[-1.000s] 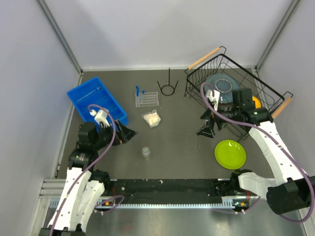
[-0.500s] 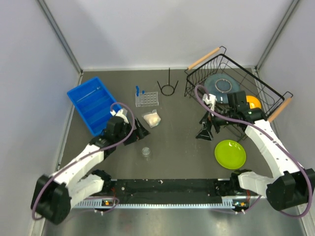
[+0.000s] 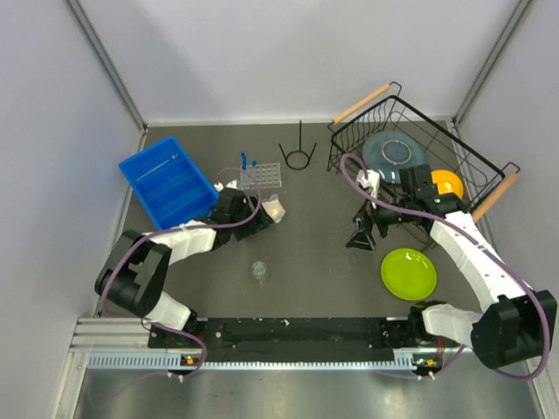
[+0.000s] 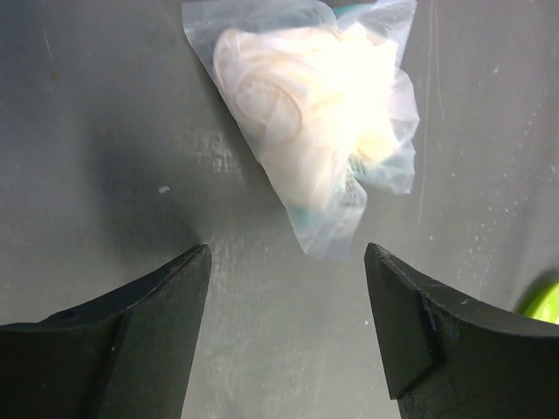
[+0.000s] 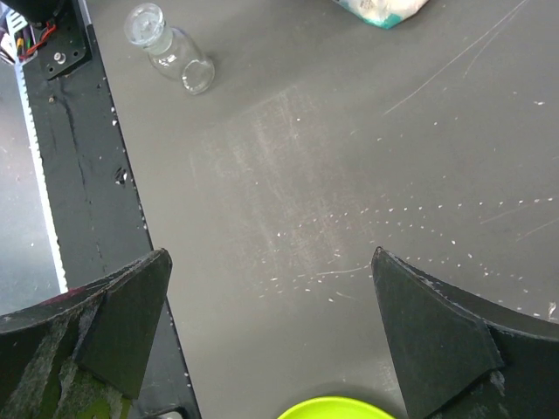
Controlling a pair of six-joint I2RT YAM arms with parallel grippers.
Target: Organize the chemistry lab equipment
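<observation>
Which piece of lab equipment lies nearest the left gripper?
The clear cream-filled bag, just ahead of the left gripper and its open jaws; the small cup and grid rack lie farther off.

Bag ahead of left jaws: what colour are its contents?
Creamy white inside the clear bag; best in left wrist view.

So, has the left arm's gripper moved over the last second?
Yes. The left gripper has swung right, away from the blue tray, and now sits open just short of the cream-filled bag.
</observation>
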